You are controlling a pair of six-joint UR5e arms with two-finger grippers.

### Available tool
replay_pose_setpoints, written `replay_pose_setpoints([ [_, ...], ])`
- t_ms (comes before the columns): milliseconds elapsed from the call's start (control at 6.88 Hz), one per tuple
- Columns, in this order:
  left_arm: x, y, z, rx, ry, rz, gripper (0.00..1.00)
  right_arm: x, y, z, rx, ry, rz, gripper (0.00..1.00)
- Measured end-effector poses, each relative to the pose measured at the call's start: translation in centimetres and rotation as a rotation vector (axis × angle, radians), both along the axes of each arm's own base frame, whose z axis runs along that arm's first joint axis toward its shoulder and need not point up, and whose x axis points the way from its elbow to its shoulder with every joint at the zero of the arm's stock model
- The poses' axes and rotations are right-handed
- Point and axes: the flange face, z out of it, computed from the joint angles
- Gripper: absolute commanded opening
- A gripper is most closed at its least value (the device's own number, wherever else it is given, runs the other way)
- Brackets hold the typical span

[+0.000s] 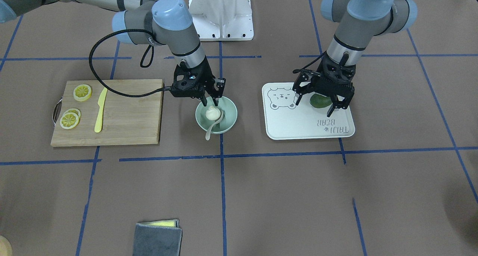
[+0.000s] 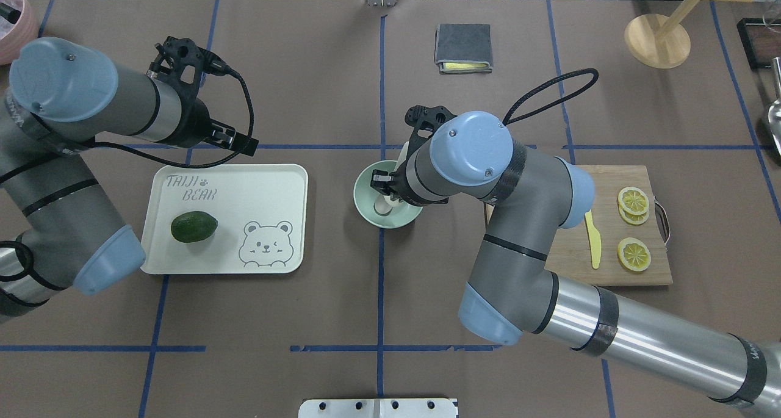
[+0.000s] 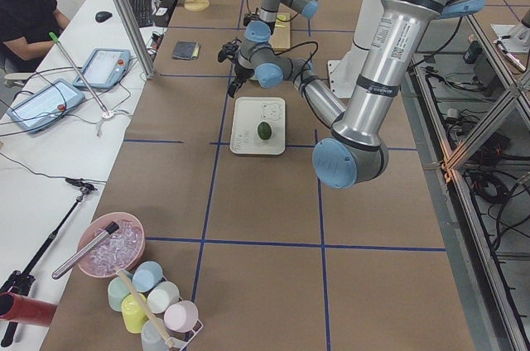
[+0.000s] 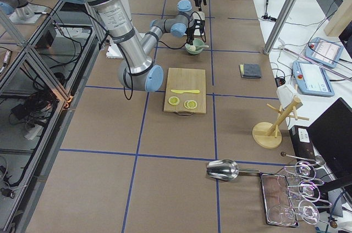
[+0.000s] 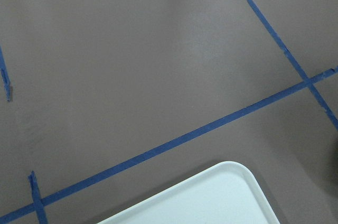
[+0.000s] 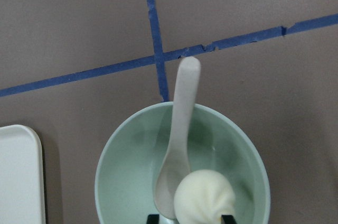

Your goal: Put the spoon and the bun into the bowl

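The mint-green bowl [image 1: 232,118] stands on the table between the cutting board and the tray. The cream-white bun [image 1: 212,113] lies inside it. The pale spoon [image 1: 210,132] rests with its scoop in the bowl beside the bun and its handle over the rim. My right gripper [image 1: 210,101] hangs just above the bowl, open, its fingertips [image 6: 153,217] on either side of the bun [image 6: 205,197] and holding nothing. The spoon [image 6: 182,113] and the bowl [image 6: 105,171] show clearly in the right wrist view. My left gripper [image 1: 317,105] hovers open and empty over the tray.
The bear-printed tray [image 1: 298,125] holds a dark green fruit [image 1: 321,101]. A wooden cutting board [image 1: 127,114] carries lemon slices [image 1: 82,92] and a yellow knife [image 1: 100,110]. A grey folded cloth [image 1: 157,239] lies on the operators' side.
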Motion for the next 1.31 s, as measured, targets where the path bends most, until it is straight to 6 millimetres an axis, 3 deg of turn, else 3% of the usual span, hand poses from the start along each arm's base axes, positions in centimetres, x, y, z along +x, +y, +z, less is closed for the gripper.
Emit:
replay_pose_setpoints([
  [291, -0.8, 0.0, 1.5, 0.016, -0.029, 0.014, 0.99, 0.8, -0.1, -0.3, 0.0, -0.015, -0.012, 1.0],
  [436, -2.3, -0.6, 2.9, 0.036, -0.057, 0.028, 0.99, 3.0, -0.5, 0.5, -0.018, -0.029, -0.029, 1.0],
  [582, -5.0, -1.5, 4.6, 0.059, -0.085, 0.056, 0.99, 7.0, -1.3, 2.7, -0.044, -0.034, -0.053, 1.0],
  [873, -14.0, -3.4, 10.8, 0.083, -0.14, 0.14, 0.99, 17.1, -3.7, 9.1, -0.043, -0.009, -0.11, 1.0],
  [1309, -29.0, -5.1, 21.4, 0.082, -0.203, 0.206, 0.99, 31.8, -5.8, 21.0, 0.031, 0.072, -0.203, 1.0],
])
